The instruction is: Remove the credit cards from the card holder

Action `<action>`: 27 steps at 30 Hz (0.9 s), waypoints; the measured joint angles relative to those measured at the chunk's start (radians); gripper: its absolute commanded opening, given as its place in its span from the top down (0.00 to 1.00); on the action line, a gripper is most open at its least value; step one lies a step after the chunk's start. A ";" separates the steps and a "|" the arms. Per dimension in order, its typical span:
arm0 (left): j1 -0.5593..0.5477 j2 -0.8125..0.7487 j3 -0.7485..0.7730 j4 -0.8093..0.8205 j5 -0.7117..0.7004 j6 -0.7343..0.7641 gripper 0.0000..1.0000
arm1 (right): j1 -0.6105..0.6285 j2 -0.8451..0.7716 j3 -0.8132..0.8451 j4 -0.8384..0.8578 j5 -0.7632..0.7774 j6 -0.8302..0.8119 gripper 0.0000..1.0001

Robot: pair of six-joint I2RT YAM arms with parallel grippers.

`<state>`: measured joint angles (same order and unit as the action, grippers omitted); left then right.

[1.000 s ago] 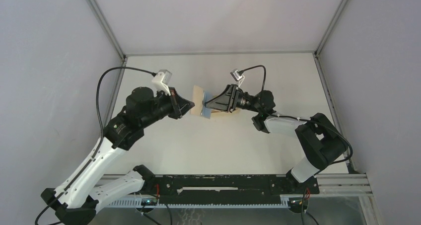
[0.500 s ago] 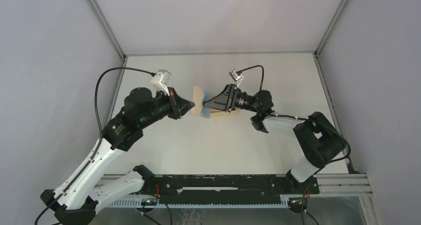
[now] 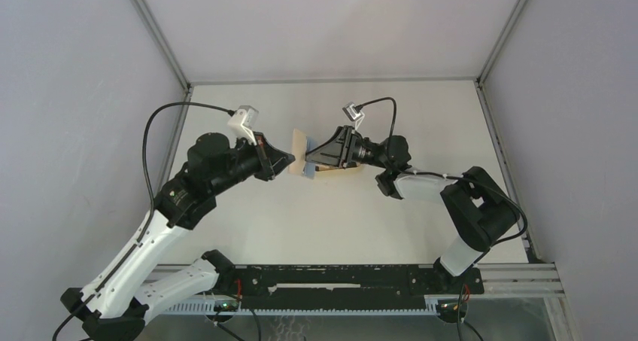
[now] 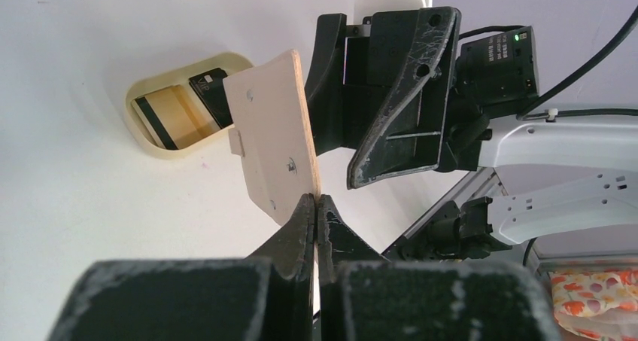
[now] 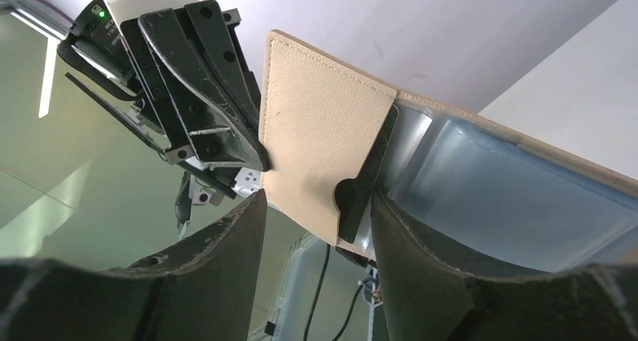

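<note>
The beige card holder (image 4: 272, 134) hangs open in the air, and my left gripper (image 4: 316, 199) is shut on its lower edge. From the top view, the holder (image 3: 299, 147) sits between both grippers. My right gripper (image 5: 317, 198) is open, its jaws either side of the holder's beige pocket (image 5: 320, 141). A black card's edge (image 5: 367, 181) shows in that pocket, beside a clear window (image 5: 511, 198). A tan-brown card with a dark stripe (image 4: 169, 117) and a black card (image 4: 214, 92) lie in the oval tray (image 4: 143, 92).
The oval tan tray (image 3: 340, 171) lies on the white table under my right gripper (image 3: 310, 159). Grey walls close in the table on the left, right and back. The arm bases and a black rail run along the near edge.
My right gripper has edged slightly left and farther back, toward the card holder. The left arm and the holder have stayed put.
</note>
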<state>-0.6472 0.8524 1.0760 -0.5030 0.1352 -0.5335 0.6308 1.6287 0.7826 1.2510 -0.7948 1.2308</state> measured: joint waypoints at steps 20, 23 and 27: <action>0.026 -0.029 0.000 -0.030 -0.038 0.002 1.00 | -0.001 0.025 0.010 0.070 -0.008 0.044 0.59; 0.042 -0.029 0.000 -0.040 -0.047 0.002 1.00 | -0.001 0.025 0.010 0.078 -0.011 0.044 0.61; 0.054 -0.029 -0.001 -0.047 -0.049 0.002 1.00 | -0.002 0.025 0.010 0.087 -0.012 0.044 0.63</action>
<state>-0.5930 0.8238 1.0752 -0.5495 0.0864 -0.5316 0.6289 1.6535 0.7929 1.3376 -0.8070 1.2747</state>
